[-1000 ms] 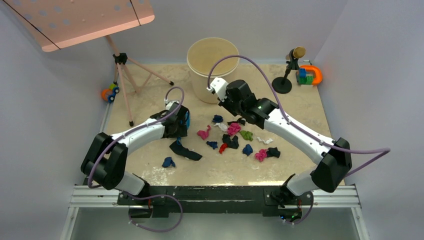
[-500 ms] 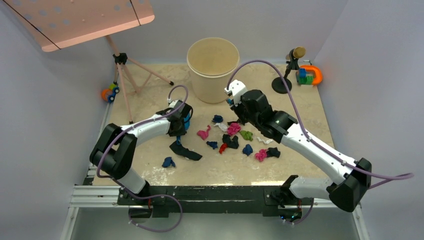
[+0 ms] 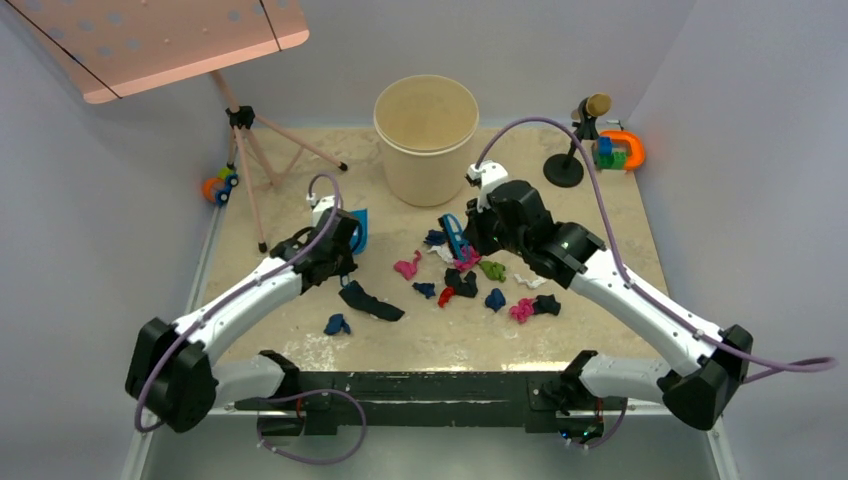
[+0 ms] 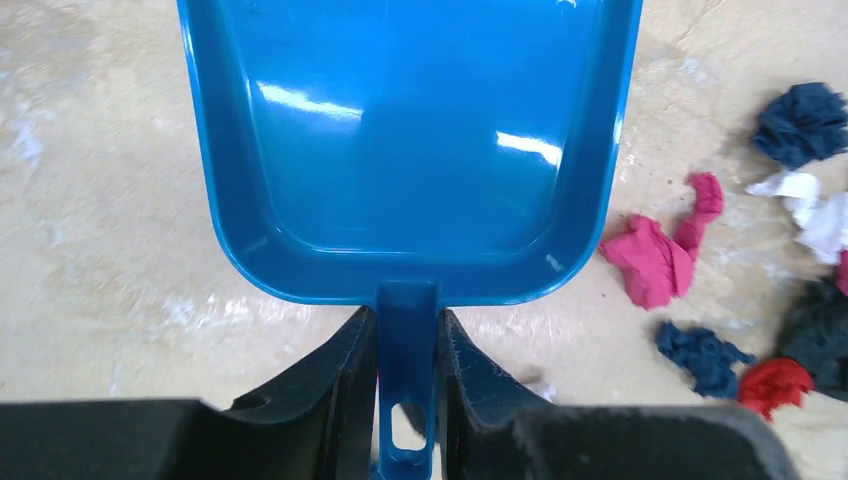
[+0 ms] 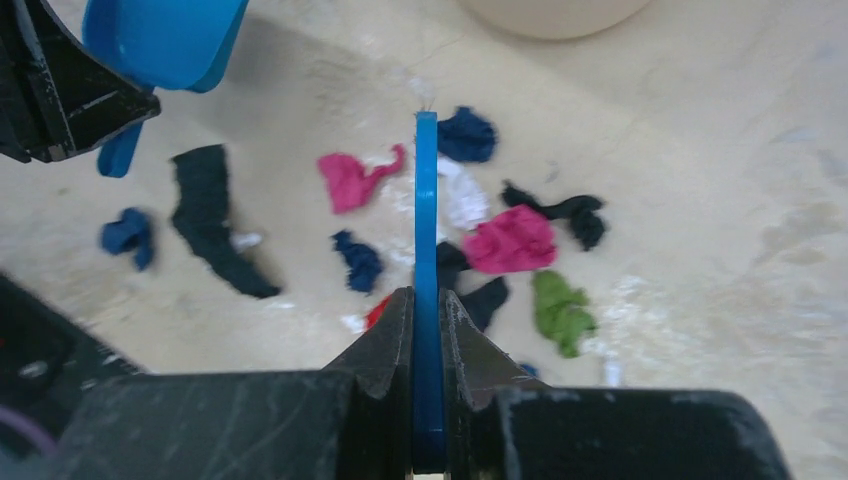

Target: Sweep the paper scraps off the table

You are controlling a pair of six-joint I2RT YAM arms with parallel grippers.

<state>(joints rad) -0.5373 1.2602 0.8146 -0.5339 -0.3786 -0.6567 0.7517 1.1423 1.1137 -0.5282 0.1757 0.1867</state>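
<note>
left gripper [image 4: 405,345] clamps dustpan [image 4: 410,150] handle, near-left of bucket [image 3: 426,140]; right gripper [image 5: 427,320] clamps brush [image 5: 427,200], near-right of bucket; both angled downward

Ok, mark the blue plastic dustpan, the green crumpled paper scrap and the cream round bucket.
blue plastic dustpan [image 4: 410,150]: left wrist view, middle of its tray floor.
green crumpled paper scrap [image 5: 562,310]: right wrist view, its centre.
cream round bucket [image 3: 425,178]: top external view, its outer wall.

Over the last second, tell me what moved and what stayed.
The right gripper, shut on the brush, turned and moved slightly nearer, above the paper scraps. The left gripper, shut on the dustpan, shifted slightly left. Scraps and bucket stayed put.
</note>
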